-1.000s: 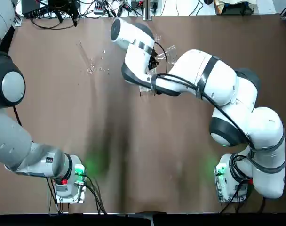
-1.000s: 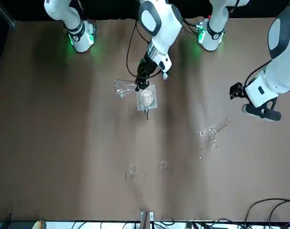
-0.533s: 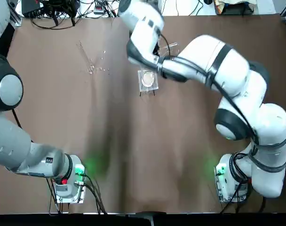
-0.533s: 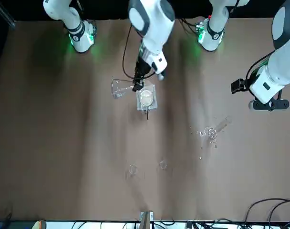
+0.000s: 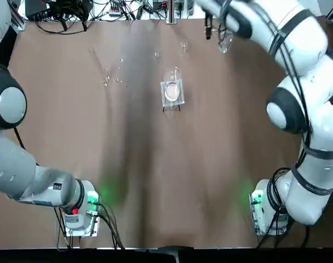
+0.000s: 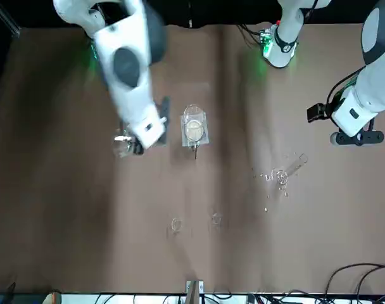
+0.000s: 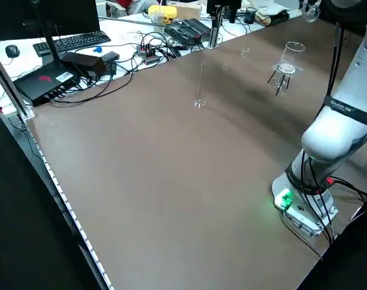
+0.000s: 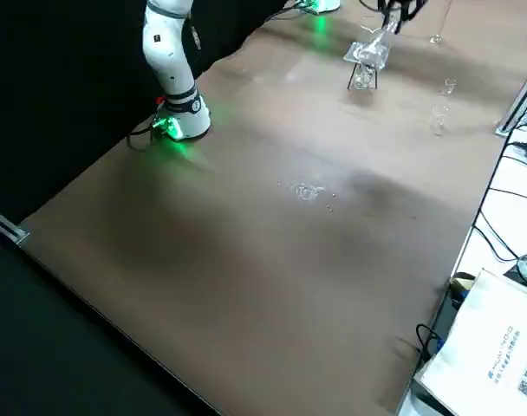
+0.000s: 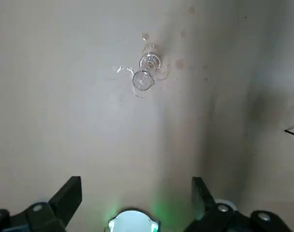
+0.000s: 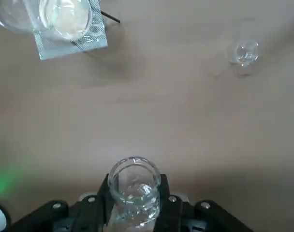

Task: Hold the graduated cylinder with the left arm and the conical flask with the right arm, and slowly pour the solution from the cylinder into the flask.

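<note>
Conical flask (image 10: 134, 191) clamped in the right end effector (image 10: 135, 203), lifted; left end effector (image 9: 137, 193) open.

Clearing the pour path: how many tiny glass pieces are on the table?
2: one tiny glass piece just beyond the beaker, another to its right, near the far edge.

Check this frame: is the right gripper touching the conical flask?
Touching. In the right wrist view the conical flask sits clamped between the right gripper fingers, its neck rising from between them, lifted clear of the table.
</note>
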